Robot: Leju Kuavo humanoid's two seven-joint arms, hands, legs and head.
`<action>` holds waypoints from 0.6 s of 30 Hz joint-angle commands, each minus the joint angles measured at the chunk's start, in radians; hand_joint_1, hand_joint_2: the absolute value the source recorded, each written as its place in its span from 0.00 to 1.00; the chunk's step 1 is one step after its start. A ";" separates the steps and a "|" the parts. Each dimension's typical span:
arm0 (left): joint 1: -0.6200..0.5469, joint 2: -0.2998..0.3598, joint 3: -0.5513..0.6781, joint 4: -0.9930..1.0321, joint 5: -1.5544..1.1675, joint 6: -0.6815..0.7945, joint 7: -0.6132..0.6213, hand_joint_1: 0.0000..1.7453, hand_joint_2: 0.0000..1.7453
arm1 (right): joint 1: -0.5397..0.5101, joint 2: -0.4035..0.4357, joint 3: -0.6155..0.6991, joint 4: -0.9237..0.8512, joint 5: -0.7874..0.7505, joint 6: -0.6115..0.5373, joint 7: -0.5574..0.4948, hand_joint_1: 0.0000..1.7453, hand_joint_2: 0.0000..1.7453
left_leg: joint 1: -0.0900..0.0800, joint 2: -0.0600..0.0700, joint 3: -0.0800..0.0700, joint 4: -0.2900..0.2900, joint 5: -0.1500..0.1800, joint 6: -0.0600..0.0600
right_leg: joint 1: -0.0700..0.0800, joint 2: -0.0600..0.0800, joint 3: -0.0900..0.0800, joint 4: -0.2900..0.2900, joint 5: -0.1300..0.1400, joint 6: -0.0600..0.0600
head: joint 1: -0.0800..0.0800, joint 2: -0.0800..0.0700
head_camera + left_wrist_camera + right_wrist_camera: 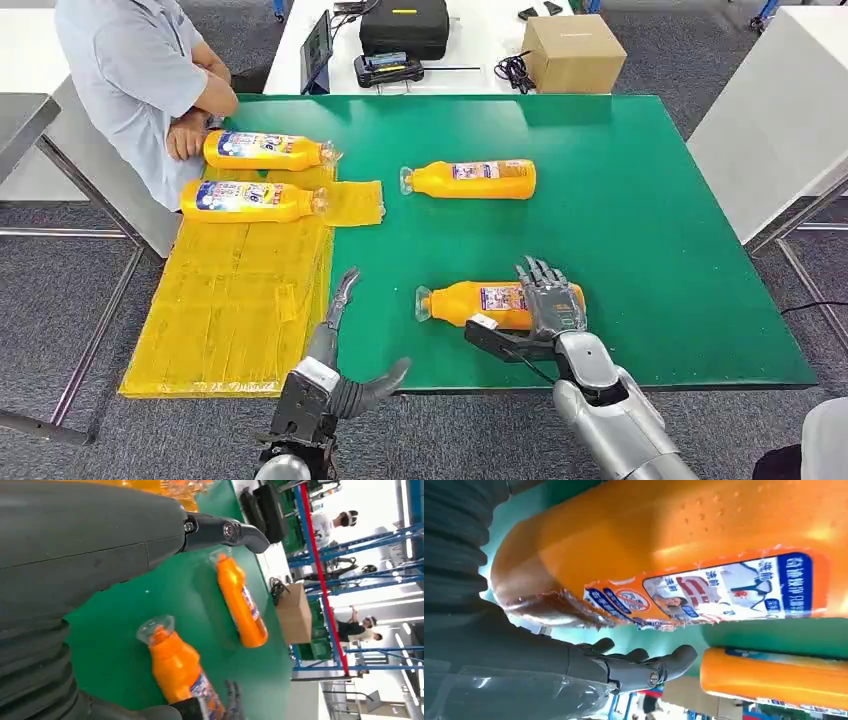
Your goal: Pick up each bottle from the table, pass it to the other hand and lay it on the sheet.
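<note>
The right hand point(548, 300) has its fingers point(538, 272) draped over the near orange bottle point(478, 302), which lies on the green bench point(650, 200) just right of the yellow sheet point(235, 300); whether they grip it I cannot tell. The left hand point(345, 350) waits wide and empty beside the sheet. A loose hold could roll the bottle away
</note>
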 commanded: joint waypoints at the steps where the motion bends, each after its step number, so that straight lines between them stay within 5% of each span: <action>1: 0.017 0.035 -0.029 0.016 0.012 -0.005 0.008 0.00 1.00 | -0.058 -0.008 0.050 0.096 -0.017 0.031 -0.015 0.00 1.00 | 0.001 0.002 0.005 0.000 -0.002 -0.002 | 0.002 0.002 0.004 -0.001 -0.001 -0.002 | 0.000 0.000; 6: -0.004 0.036 -0.035 0.049 0.025 -0.015 -0.001 0.00 1.00 | -0.090 -0.040 0.048 0.202 -0.114 0.126 -0.048 0.00 1.00 | 0.001 0.001 0.005 -0.001 -0.001 -0.002 | 0.001 0.001 0.005 -0.002 0.000 -0.002 | 0.000 0.000; 8: -0.013 0.038 -0.037 0.061 0.030 -0.020 -0.006 0.00 1.00 | -0.110 -0.052 0.061 0.261 -0.136 0.161 -0.045 0.25 1.00 | 0.001 0.001 0.004 -0.001 0.000 -0.001 | 0.001 0.000 0.003 -0.001 0.000 -0.001 | 0.000 0.000; 9: -0.015 0.037 -0.037 0.065 0.031 -0.021 -0.007 0.00 1.00 | -0.112 -0.056 0.062 0.270 -0.140 0.163 -0.049 0.25 1.00 | 0.001 0.000 0.005 -0.001 0.000 -0.002 | 0.001 -0.001 0.006 -0.003 0.000 -0.002 | 0.000 0.000; 10: -0.018 0.037 -0.038 0.068 0.034 -0.024 -0.009 0.00 1.00 | -0.116 -0.060 0.065 0.284 -0.142 0.167 -0.051 0.77 1.00 | 0.001 0.001 0.006 -0.001 0.000 -0.001 | 0.001 0.000 0.006 -0.003 0.000 -0.002 | 0.000 0.000; 11: -0.024 0.036 -0.038 0.078 0.036 -0.027 -0.010 0.00 1.00 | -0.126 -0.061 0.065 0.313 -0.156 0.178 -0.055 1.00 1.00 | 0.002 0.000 0.008 -0.001 0.000 -0.002 | 0.002 -0.001 0.008 -0.003 0.000 -0.002 | 0.000 0.000; 18: -0.032 0.035 -0.044 0.091 0.045 -0.042 -0.016 0.00 1.00 | -0.126 -0.064 0.063 0.353 -0.186 0.174 -0.082 1.00 1.00 | 0.002 -0.003 0.014 -0.002 0.000 -0.001 | 0.002 -0.004 0.015 -0.005 0.000 -0.002 | 0.000 0.000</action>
